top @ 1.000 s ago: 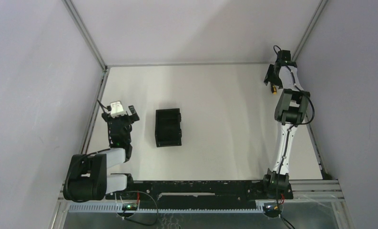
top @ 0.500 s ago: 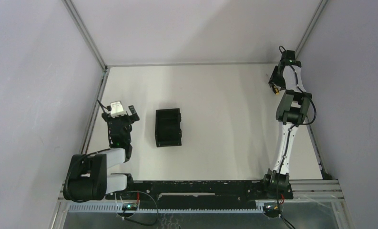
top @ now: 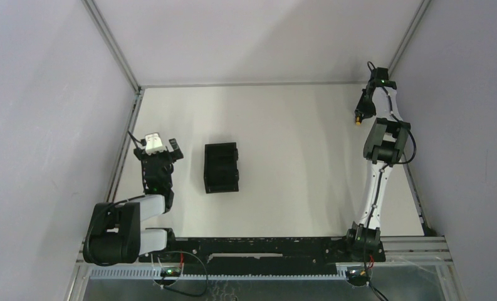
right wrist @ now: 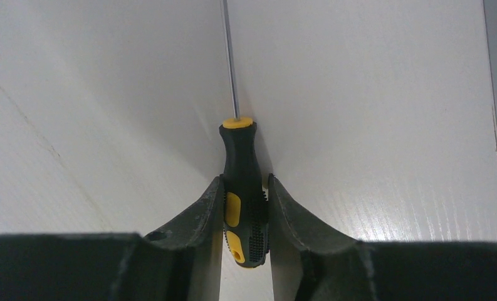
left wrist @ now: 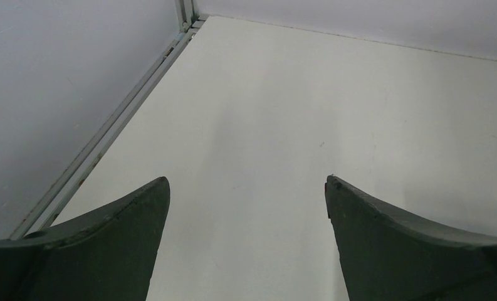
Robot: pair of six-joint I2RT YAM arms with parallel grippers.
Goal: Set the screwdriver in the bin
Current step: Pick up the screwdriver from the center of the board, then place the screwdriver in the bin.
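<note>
The screwdriver point(right wrist: 242, 188) has a black and yellow handle and a thin metal shaft pointing away from me over the white table. My right gripper point(right wrist: 245, 179) is shut on its handle, both fingers pressed against its sides. In the top view the right gripper point(top: 362, 110) sits at the far right corner, with the screwdriver point(top: 358, 118) showing as a small yellow tip below it. The black bin point(top: 221, 167) stands left of centre, far from that gripper. My left gripper point(left wrist: 247, 182) is open over bare table, just left of the bin.
The grey enclosure walls close in on the left, back and right. A metal frame rail point(top: 413, 188) runs along the table's right edge, close to the right arm. Another frame rail point(left wrist: 108, 132) runs along the left edge near the left gripper.
The right gripper's fingers have closed onto the screwdriver's handle. The wrist shifted slightly toward the right wall at first. The left arm and the bin have not moved.
</note>
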